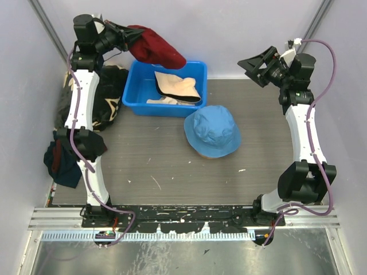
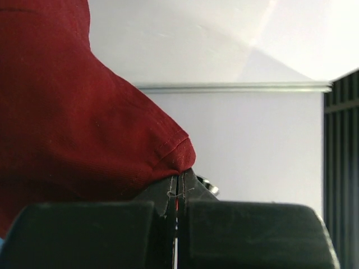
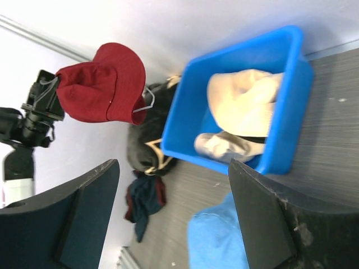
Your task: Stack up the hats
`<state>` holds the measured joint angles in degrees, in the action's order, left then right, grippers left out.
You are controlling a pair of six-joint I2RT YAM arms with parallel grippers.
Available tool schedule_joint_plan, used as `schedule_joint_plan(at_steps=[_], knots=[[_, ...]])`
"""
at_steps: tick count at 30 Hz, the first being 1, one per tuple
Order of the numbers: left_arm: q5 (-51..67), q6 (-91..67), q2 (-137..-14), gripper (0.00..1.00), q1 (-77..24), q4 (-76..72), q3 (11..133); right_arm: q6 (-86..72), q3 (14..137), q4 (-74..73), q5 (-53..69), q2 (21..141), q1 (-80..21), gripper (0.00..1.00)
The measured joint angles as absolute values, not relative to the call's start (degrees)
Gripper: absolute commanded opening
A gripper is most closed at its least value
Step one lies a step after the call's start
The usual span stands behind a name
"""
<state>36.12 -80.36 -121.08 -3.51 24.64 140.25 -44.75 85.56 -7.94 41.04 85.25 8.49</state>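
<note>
One dark red hat (image 1: 156,47) — edge pinched tight in left gripper (image 2: 176,196) — right gripper (image 3: 174,168) spread wide.

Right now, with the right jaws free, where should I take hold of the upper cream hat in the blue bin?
Probably its brim, at the edge nearest the light blue hat, where the upper cream hat seems to lift off the fabric below. Come down from above: the walls of the blue bin block a sideways approach.
</note>
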Motion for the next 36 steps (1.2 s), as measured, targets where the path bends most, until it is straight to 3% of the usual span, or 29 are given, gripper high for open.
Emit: schedule_joint_plan(at_steps=[5,11,19,27,36], knots=[[38.61,-89.21,-116.18,0.0,-5.58,15.11,135.79,-53.36,83.88,-2.22,42.96,84.77,6.48,0.85],[40.75,-98.67,-111.13,0.0,-12.71,4.43,128.16,-70.26,73.58,12.36,44.51,82.87,2.74,0.85],[44.21,-104.05,-109.84,0.0,-18.26,-0.95,123.35,-84.18,71.9,24.25,44.6,82.46,-0.73,0.85],[44.93,-105.78,-103.09,0.0,-18.28,-4.58,113.43,-88.77,70.89,28.21,44.21,81.6,-0.54,0.85],[45.52,-106.85,-102.45,0.0,-20.45,-7.05,112.33,-88.36,69.21,26.83,44.18,81.25,-0.97,0.83]])
